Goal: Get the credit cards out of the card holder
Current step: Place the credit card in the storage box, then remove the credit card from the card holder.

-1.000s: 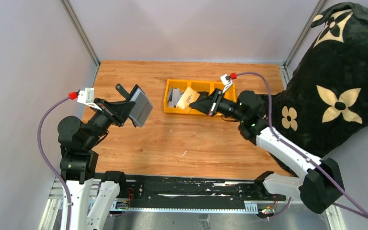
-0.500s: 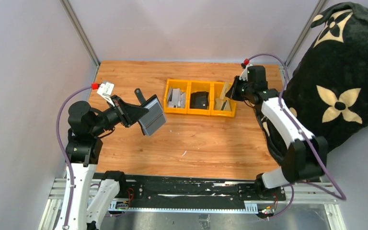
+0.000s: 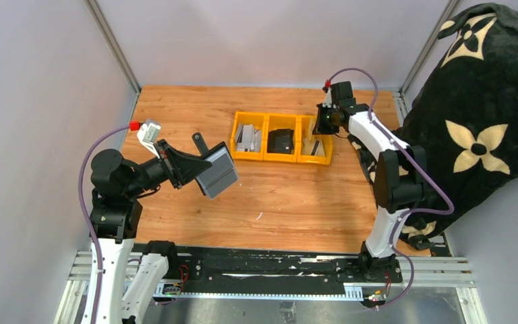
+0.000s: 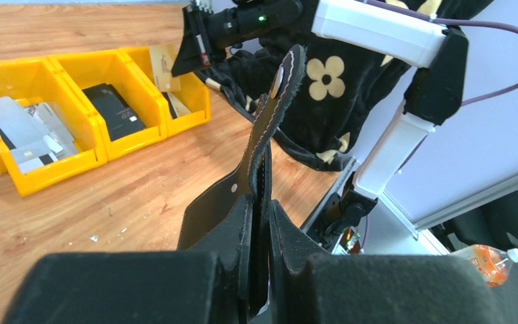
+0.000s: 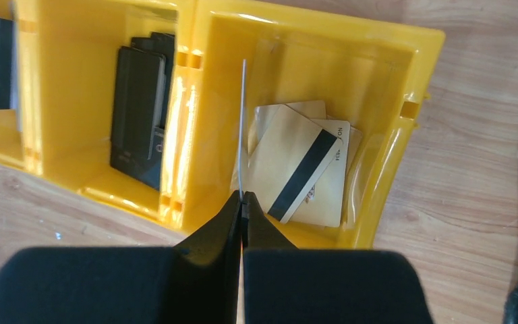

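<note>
While the left tool (image 3: pixel 197 165) is clenching the opened card holder (image 3: pixel 217 173) and easing it out above the counter (image 3: pixel 276 209), the right tool (image 3: pixel 322 123) is swinging farther back, pinching a thin card (image 5: pixel 242 128) edge-up over the end compartment of the yellow bin (image 5: pixel 415 101). A drop-off looks close.

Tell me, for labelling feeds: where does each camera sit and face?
Top external: overhead, behind the robot, facing down at the table; left arm and right arm show.
Left wrist: looks past left pincer and card holder toward the yellow bins.
Right wrist: looks down past the right pincer, pinching a tan card, into one bin.
All share those bins.
</note>
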`<action>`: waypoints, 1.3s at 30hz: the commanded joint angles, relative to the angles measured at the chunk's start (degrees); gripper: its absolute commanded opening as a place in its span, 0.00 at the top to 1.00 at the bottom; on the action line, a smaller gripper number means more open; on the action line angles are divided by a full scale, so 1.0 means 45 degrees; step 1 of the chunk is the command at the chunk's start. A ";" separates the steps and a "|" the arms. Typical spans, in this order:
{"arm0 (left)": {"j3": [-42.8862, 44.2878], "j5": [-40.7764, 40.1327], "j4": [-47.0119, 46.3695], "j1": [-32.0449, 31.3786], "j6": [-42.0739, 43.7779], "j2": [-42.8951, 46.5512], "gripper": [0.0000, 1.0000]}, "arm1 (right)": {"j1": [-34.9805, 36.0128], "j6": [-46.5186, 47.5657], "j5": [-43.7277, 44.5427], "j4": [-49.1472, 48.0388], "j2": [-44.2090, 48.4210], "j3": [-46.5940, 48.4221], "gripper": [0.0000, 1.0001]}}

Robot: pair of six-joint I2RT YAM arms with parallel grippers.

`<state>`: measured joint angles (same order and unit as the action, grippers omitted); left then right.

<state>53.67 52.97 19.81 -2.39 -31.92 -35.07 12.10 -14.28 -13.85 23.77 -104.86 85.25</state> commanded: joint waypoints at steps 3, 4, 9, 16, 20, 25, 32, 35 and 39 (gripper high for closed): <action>0.0330 0.0398 -0.0565 0.0004 -0.0162 0.0139 1.00 | 0.0089 0.0182 -0.0291 0.0798 -0.1069 0.0395 1.00; 0.0338 0.0409 -0.0579 0.0005 -0.0185 0.0147 1.00 | 0.0086 0.0171 -0.0308 0.0788 -0.1163 0.0333 1.00; 0.0339 0.0431 -0.0570 0.0005 -0.0183 0.0230 1.00 | 0.0085 0.0128 0.0464 0.0833 -0.0983 -0.0037 1.00; 0.0358 0.0416 -0.0678 0.0005 -0.0274 0.0233 1.00 | 0.0184 0.0074 0.1611 0.1063 -0.0071 -0.0117 0.62; 0.0340 0.0410 -0.0810 -0.0003 -0.0414 0.0271 1.00 | 0.0569 0.0111 0.2302 0.1183 0.0874 -0.0153 0.54; 0.0368 0.0488 -0.1013 0.0005 -0.0652 0.0274 1.00 | 0.1306 -0.0043 -0.0110 0.0196 0.2984 -0.0569 0.40; 0.0245 0.1010 -0.2411 -0.0008 -0.2211 0.0212 1.00 | 0.3567 -0.3027 -0.9033 -0.8056 0.5849 -0.3826 0.26; 0.0102 0.1287 -0.3372 0.0001 -0.3311 0.0139 1.00 | 0.4888 -0.3872 -1.0534 -1.0199 0.5960 -0.4514 0.23; 0.0064 0.1742 -0.4094 0.0005 -0.4185 0.0052 1.00 | 0.6099 -0.3752 -1.0393 -1.0954 0.5839 -0.5102 0.22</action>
<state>53.65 57.56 8.99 -2.39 -44.31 -34.65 36.40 -27.64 -53.19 -14.28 -77.97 65.25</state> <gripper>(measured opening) 0.112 0.774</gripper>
